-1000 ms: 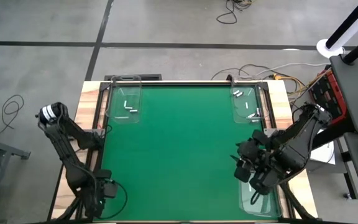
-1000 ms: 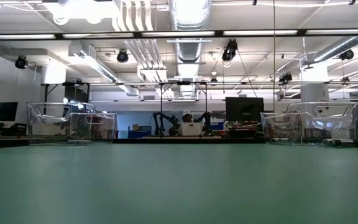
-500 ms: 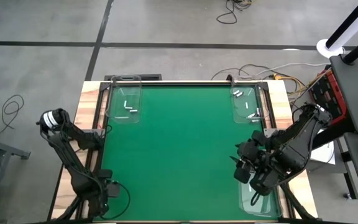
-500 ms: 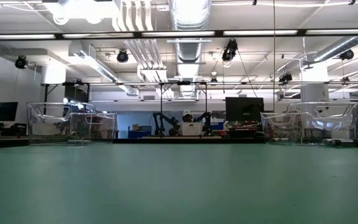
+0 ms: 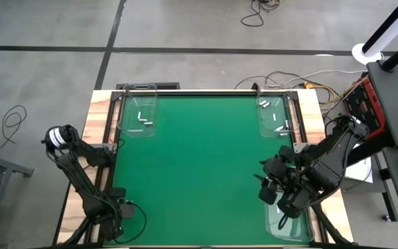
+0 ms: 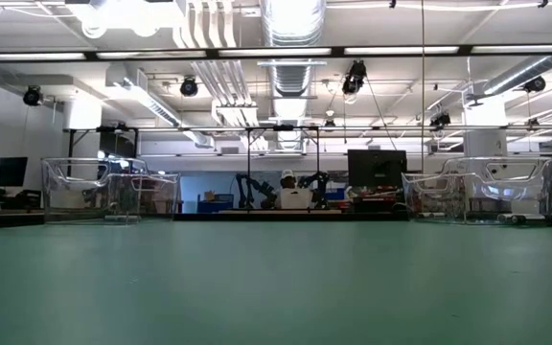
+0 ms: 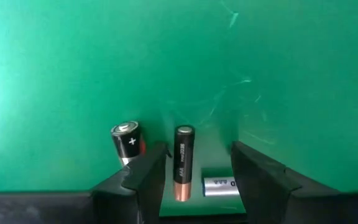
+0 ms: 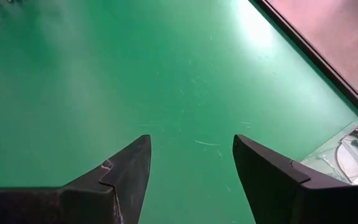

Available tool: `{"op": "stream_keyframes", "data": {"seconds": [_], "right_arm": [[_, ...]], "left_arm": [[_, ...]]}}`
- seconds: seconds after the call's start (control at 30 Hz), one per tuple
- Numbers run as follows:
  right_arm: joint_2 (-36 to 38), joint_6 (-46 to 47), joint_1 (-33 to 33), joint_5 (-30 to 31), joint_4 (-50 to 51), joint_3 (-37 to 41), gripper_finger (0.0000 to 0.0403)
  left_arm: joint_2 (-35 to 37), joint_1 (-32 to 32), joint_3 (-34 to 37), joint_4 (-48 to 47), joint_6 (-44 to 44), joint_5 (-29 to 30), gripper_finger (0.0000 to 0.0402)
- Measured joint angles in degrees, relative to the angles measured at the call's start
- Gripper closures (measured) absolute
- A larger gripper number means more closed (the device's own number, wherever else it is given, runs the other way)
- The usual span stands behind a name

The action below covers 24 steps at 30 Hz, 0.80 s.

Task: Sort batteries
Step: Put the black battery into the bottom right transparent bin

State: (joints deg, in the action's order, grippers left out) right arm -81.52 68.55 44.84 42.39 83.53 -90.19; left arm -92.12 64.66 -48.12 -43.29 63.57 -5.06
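The left pincer (image 7: 194,180) hung open at the counter's near left corner, pointed down at the green counter (image 5: 199,166). Between its spread fingers (image 7: 145,177) lay a slim dark battery (image 7: 183,163) with a copper-coloured end, touching neither finger. A shorter, thicker dark battery (image 7: 127,140) marked with a plus sign stood just beside the outer face of one finger, and a silver battery (image 7: 220,185) lay just beside the slim one, near the other finger.

The right pincer (image 8: 191,168) was also open and holding nothing, over the counter near its right edge, close to a clear tray (image 5: 289,225) at the near right corner.

Two more clear trays sat at the far corners. The far left tray (image 5: 138,114) held a few whitish batteries (image 5: 144,121), and the far right tray (image 5: 275,114) held several more whitish batteries (image 5: 279,127). From the level camera, both far trays (image 6: 113,196) showed as clear boxes at the counter's far edge.
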Motion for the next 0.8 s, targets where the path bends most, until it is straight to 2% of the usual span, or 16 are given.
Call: {"op": "stream_keyframes", "data": {"seconds": [0.2,0.5,0.67,0.8], "right_arm": [[0.0,-0.1,0.0,0.0,-1.8,0.0,0.0184],[0.0,-1.7,0.0,-0.3,-2.0,-0.2,0.0184],[0.0,-3.9,-0.5,-0.3,-2.0,-0.5,0.0184],[0.0,-5.0,-1.4,-0.3,-2.2,-0.5,0.0184]], "left_arm": [[-2.4,0.0,-0.2,0.4,0.0,-0.4,0.0278],[-3.9,0.1,-0.3,2.4,-3.2,1.4,0.0385],[-3.5,0.0,-0.7,1.3,-5.3,3.3,0.0390],[-3.8,-0.4,-4.1,-4.0,-10.1,9.7,0.0390]]}}
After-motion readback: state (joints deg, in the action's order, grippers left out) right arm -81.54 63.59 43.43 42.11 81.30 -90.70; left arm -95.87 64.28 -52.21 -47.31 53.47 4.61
